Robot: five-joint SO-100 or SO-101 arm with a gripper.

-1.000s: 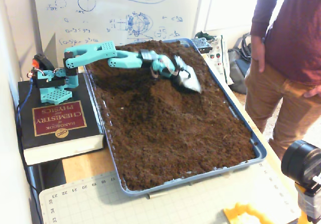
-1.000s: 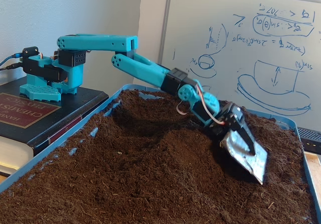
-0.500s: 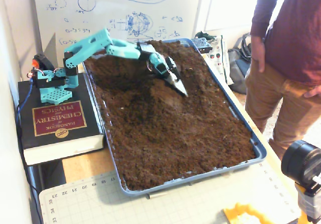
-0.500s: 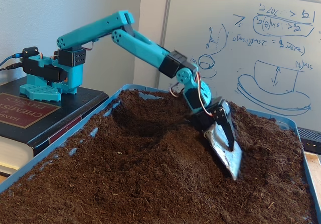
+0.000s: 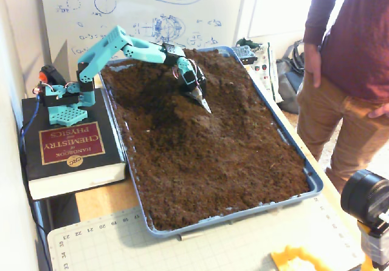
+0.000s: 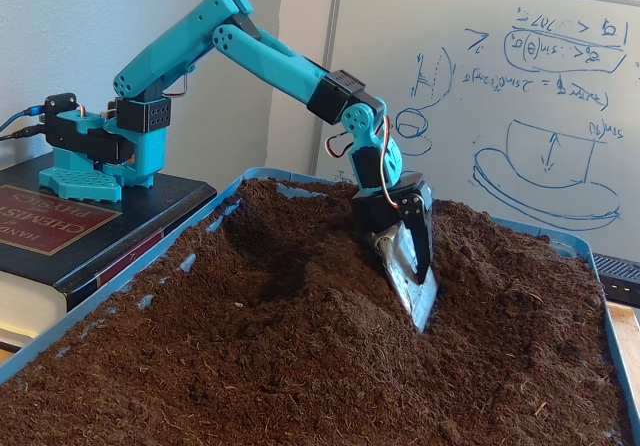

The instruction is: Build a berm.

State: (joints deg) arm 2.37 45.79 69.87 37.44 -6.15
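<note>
Berm (image 6: 330, 296) soil is lying heaped in a low dark-brown ridge directly under and beside the gripper (image 6: 415, 286), in the part of the tray nearest the arm's base. In a fixed view the same ridge (image 5: 176, 110) is showing just below and left of the gripper (image 5: 202, 101), with a shadowed hollow on the side toward the base.

A turquoise arm (image 6: 270, 61) is reaching out from its base, which is sitting on a thick book (image 5: 70, 149) (its cover reads Chemistry and Physics) beside the blue tray (image 5: 292, 143). The wrist is bending steeply downward, and the gripper is carrying a silvery scoop-like blade (image 6: 410, 271) pointing down, its tip touching or just entering the soil on the far flank of the ridge. Whether the jaws are spread or pressed together I cannot tell, since the blade is covering them in both fixed views.

Beyond the gripper, away from the base, the soil is spreading flatter toward the tray's far rim. A person (image 5: 352, 58) in a maroon top is standing off past the tray, well apart from the gripper.
</note>
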